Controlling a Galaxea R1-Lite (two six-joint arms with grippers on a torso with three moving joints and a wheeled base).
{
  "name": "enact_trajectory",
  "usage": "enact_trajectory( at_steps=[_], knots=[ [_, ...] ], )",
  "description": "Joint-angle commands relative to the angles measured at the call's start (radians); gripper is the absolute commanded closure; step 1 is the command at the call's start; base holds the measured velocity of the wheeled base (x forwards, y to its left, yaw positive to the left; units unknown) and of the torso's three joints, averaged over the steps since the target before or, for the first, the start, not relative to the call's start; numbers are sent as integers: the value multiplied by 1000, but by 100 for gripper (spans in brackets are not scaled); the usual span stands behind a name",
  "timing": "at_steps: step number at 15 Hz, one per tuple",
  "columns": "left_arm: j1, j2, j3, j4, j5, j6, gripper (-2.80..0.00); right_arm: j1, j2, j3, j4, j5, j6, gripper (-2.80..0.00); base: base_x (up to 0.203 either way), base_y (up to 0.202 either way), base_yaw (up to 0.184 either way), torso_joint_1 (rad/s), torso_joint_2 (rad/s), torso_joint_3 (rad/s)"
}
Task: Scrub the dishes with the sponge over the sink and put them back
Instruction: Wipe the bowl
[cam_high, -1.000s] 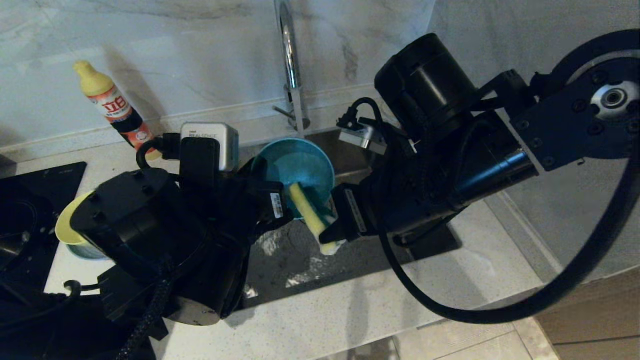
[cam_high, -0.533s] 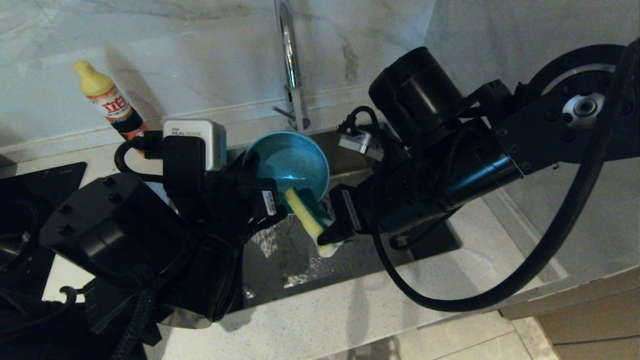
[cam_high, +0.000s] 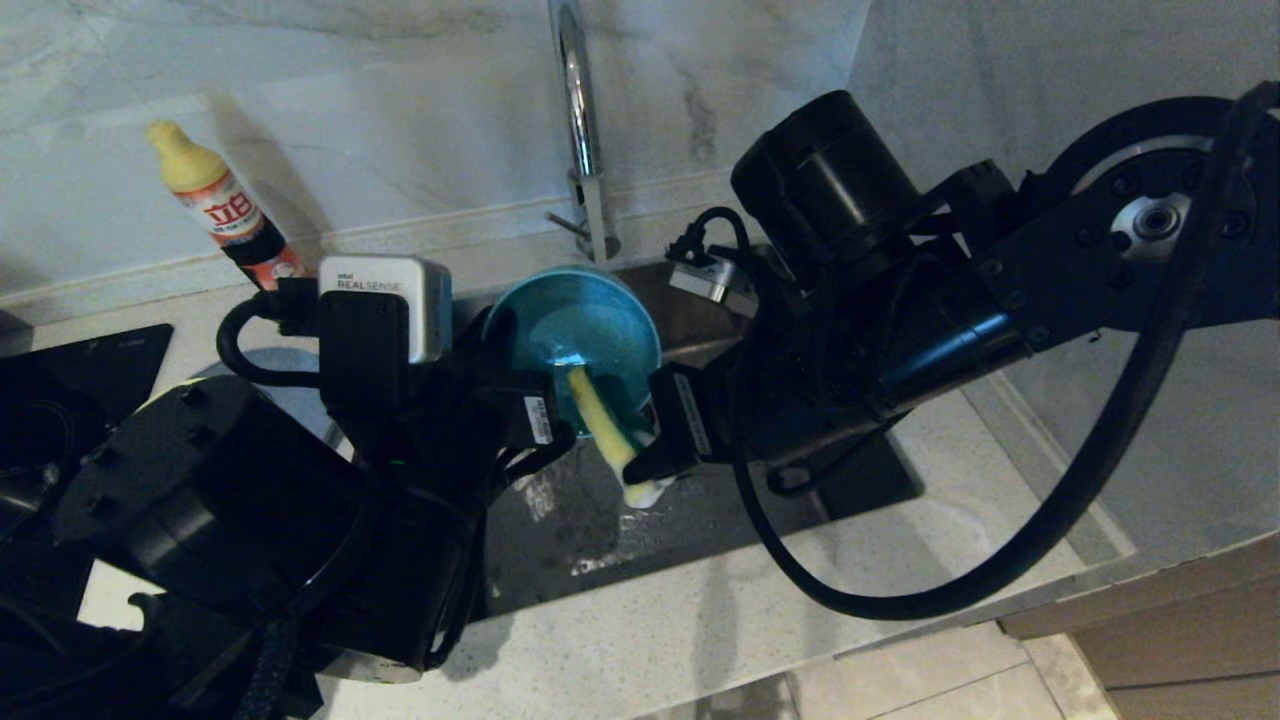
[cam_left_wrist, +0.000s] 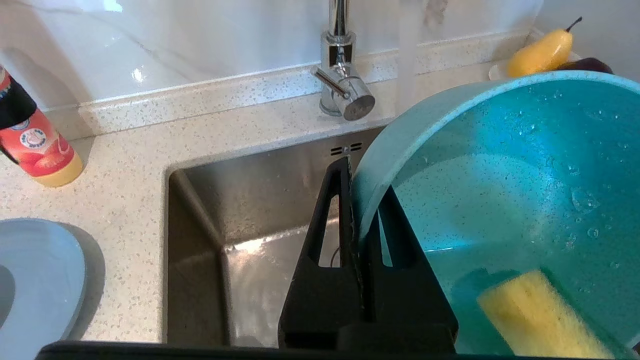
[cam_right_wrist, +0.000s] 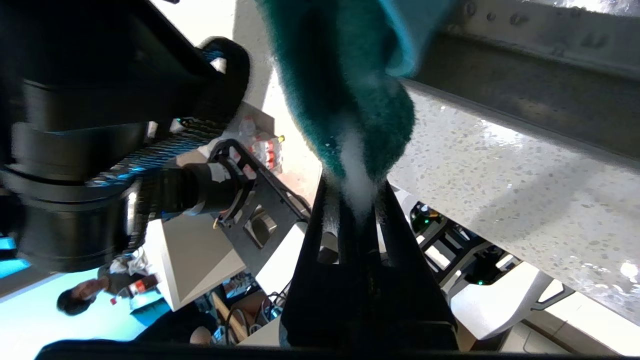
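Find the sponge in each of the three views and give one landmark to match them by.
Head view: the sponge is at centre, inside the teal bowl, held by the right gripper.
Left wrist view: bottom right corner, yellow foam against the bowl's inside.
Right wrist view: upper centre, its green face above the fingers.
Shared landmark: the teal bowl, in all three.
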Motion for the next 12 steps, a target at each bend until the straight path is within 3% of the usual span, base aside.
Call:
enact_trajectory(
  at_steps=[1,7,12],
  knots=[
    [-7,15,20,-9,4,2,0,0,2,0,2,13,2,0,0,0,0,0,0,0],
    [-27,48,85,-9,4,3,0,-1,2,0,-59,19,27,0,0,0,0,0,0,0],
    [-27,37,85,-9,5,3,0,-52,-7,1,-58,19,29,0,0,0,0,0,0,0]
  ],
)
